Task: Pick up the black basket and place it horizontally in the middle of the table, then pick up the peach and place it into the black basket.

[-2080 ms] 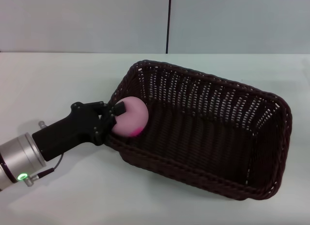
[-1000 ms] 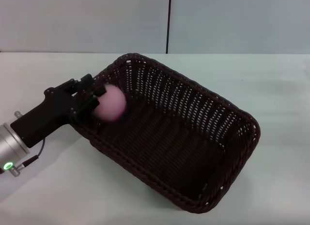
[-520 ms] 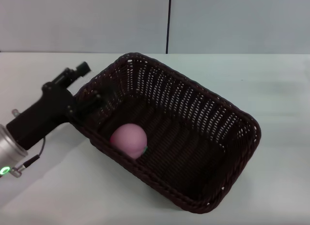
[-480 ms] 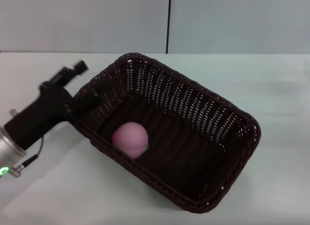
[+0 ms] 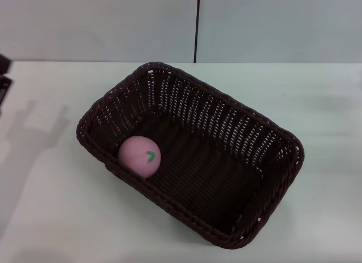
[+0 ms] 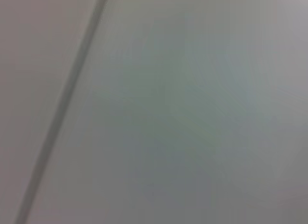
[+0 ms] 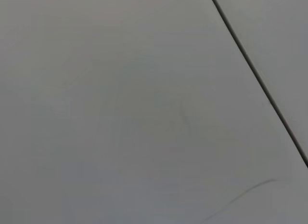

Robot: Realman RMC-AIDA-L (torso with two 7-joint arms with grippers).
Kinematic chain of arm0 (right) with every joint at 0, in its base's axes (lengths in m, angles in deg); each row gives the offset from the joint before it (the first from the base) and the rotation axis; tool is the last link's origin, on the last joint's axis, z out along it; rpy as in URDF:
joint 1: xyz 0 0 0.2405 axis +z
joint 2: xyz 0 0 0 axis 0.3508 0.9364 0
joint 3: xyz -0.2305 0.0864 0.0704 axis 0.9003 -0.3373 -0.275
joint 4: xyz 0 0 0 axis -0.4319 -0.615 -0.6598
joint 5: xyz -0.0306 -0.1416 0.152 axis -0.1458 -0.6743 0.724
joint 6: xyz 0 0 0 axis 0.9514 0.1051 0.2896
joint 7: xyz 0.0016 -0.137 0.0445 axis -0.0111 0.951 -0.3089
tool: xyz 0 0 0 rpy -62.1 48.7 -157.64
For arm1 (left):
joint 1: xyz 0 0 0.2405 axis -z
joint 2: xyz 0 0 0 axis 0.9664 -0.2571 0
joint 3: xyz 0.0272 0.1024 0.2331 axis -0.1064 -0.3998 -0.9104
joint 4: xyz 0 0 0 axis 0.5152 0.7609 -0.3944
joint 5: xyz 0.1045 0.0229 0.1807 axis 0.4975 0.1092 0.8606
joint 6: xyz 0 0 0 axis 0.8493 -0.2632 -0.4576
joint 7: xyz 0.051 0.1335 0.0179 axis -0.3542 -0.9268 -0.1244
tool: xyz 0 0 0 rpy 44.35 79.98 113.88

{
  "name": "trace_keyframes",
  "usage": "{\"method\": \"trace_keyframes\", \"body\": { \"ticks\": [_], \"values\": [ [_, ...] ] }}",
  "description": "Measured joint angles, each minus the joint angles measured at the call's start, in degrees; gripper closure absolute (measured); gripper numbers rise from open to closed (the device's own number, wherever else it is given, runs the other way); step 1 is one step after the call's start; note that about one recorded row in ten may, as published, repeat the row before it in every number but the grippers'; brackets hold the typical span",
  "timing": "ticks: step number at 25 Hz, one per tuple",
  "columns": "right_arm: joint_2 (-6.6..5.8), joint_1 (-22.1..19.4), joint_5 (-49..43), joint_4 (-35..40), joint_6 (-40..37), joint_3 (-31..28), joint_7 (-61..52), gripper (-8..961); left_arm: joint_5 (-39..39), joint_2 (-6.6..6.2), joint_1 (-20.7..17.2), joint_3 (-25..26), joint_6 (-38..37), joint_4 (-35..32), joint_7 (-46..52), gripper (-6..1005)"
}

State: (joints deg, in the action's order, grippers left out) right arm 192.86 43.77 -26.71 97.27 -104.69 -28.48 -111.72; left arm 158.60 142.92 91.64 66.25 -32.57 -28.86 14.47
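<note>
The peach (image 5: 139,156) is lying inside the black basket (image 5: 237,133), against its near-left wall. The basket is sitting skewed on the table (image 5: 51,218), not squarely horizontal. Left gripper (image 5: 3,76) is probably that dark sliver at the edge; its opening cannot be told. Right gripper unseen. Squaring the basket needs a level, slow turn.

Black basket (image 5: 226,161) woven wicker w/ braided rim; peach (image 5: 139,156) smooth matt; table (image 5: 56,218) smooth white.

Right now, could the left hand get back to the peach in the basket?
Probably yes: the peach lies uncovered at the black basket's left end, open from above. The left hand is barely in view at the table's left edge.
</note>
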Motion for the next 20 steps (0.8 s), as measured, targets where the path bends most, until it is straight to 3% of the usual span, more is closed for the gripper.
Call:
{"method": "trace_keyframes", "body": {
  "ticks": [1,2,4,5,20],
  "values": [
    [0.00,0.00,0.00,0.00,0.00,0.00,0.00,342,0.00,0.00,0.00,0.00,0.00,0.00,0.00,196],
    [0.00,-0.08,0.02,-0.04,-0.03,0.00,0.00,342,-0.39,0.02,-1.56,6.18,-0.07,1.92,-1.43,197],
    [0.00,-0.25,0.06,-0.18,-0.05,0.00,0.00,342,-0.39,0.02,-1.56,6.18,-0.07,1.92,-1.43,201],
    [0.00,-0.33,0.12,-0.33,-0.06,0.00,0.00,342,-0.49,0.07,-3.32,12.01,-0.08,2.62,-2.48,203],
    [0.00,-0.73,1.16,-1.06,-0.07,-1.32,0.00,342,-0.54,0.03,-4.03,15.92,1.03,3.49,-2.55,232]
  ]
}}
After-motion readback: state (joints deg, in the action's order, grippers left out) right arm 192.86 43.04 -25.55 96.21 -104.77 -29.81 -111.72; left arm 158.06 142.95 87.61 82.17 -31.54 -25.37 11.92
